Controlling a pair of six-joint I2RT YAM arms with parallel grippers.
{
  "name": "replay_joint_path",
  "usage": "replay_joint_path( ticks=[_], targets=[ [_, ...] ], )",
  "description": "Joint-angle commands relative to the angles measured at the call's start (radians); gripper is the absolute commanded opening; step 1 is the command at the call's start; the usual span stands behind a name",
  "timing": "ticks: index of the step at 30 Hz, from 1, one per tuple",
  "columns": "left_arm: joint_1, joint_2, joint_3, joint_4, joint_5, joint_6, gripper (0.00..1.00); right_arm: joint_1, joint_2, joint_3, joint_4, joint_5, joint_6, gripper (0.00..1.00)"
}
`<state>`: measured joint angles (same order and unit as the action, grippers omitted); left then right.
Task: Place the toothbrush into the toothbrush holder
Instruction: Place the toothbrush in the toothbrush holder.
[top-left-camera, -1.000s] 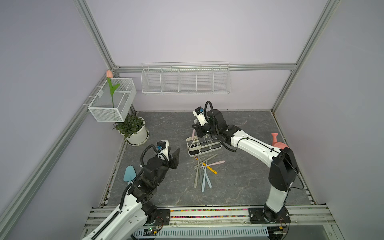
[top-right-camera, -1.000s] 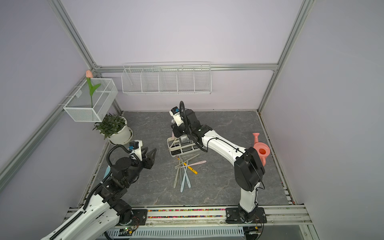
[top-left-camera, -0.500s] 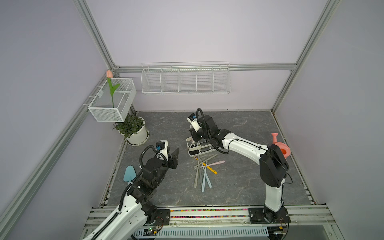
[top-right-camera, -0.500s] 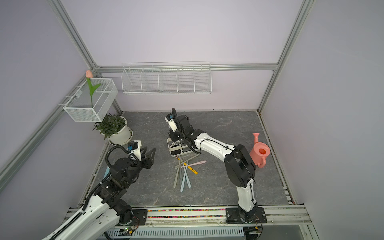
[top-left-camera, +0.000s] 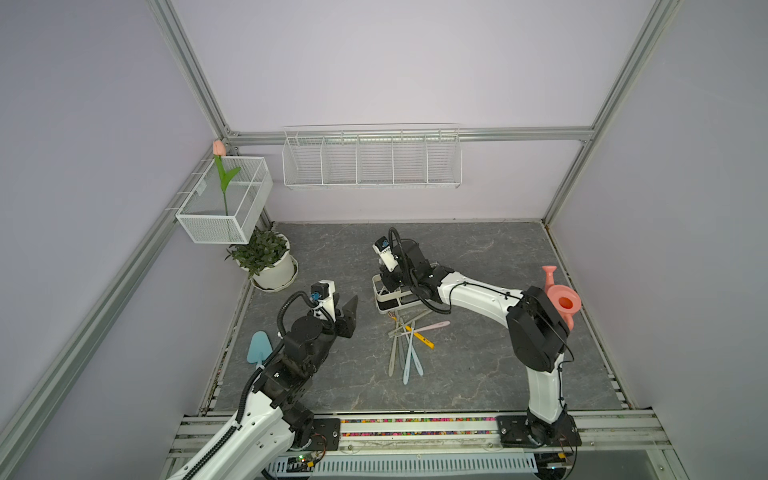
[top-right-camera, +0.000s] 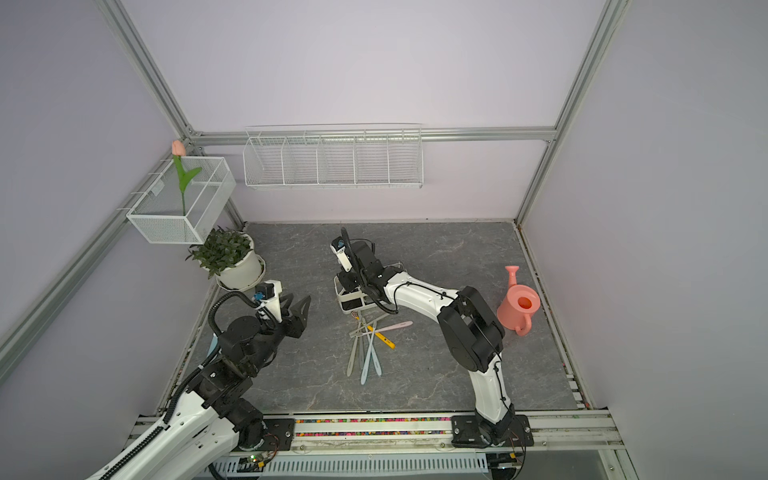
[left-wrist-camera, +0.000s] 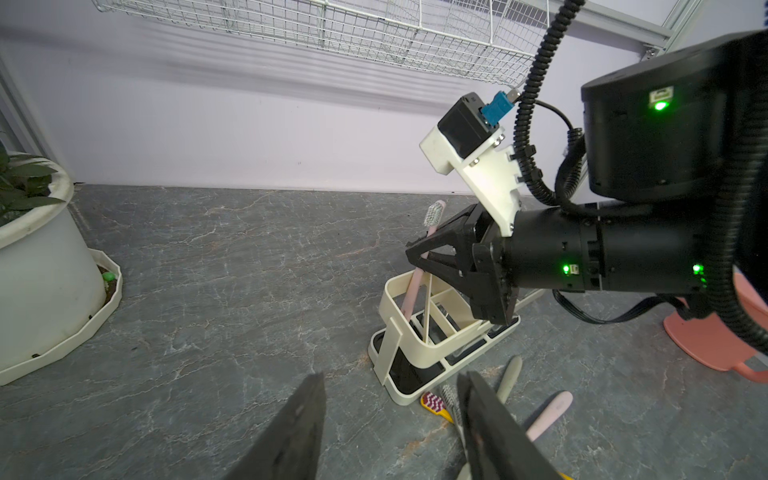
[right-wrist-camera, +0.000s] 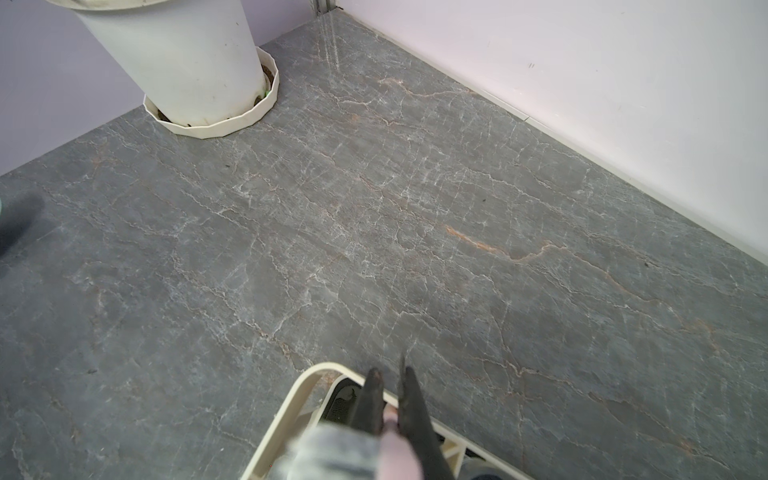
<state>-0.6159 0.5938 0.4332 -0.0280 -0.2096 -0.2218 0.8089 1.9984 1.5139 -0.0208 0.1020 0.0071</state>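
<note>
The toothbrush holder (top-left-camera: 384, 300) (top-right-camera: 348, 303) is a cream rack on the grey floor. In the left wrist view its divided end bin (left-wrist-camera: 419, 345) faces me. My right gripper (left-wrist-camera: 417, 256) (right-wrist-camera: 390, 374) hangs over that end bin, shut on a pink toothbrush (left-wrist-camera: 415, 282) (right-wrist-camera: 397, 453). The brush stands nearly upright, bristle head (left-wrist-camera: 434, 212) up, with its handle end down inside the bin. My left gripper (top-left-camera: 351, 309) (left-wrist-camera: 390, 378) is open and holds nothing, a short way left of the holder. Several more toothbrushes (top-left-camera: 409, 338) (top-right-camera: 370, 340) lie crossed on the floor in front of the holder.
A potted plant (top-left-camera: 266, 257) stands at the back left under a white mesh box (top-left-camera: 224, 199) with a tulip. A wire wall basket (top-left-camera: 370, 158) hangs on the back wall. A pink watering can (top-left-camera: 561, 301) sits at the right, a blue trowel (top-left-camera: 258, 347) by the left rail.
My right gripper has shifted a little left and down with the pink toothbrush, to the holder's end bin. The left arm has not moved.
</note>
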Motion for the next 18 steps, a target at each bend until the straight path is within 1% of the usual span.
replay_joint_path(
  ticks=[1,18],
  targets=[
    [-0.003,-0.012,0.01,0.002,-0.011,0.013,0.55,0.01,0.021,-0.019,0.051,0.02,-0.006,0.07],
    [-0.003,-0.018,0.013,-0.004,-0.008,0.008,0.56,0.017,0.024,-0.055,0.075,0.022,0.016,0.07]
  ],
)
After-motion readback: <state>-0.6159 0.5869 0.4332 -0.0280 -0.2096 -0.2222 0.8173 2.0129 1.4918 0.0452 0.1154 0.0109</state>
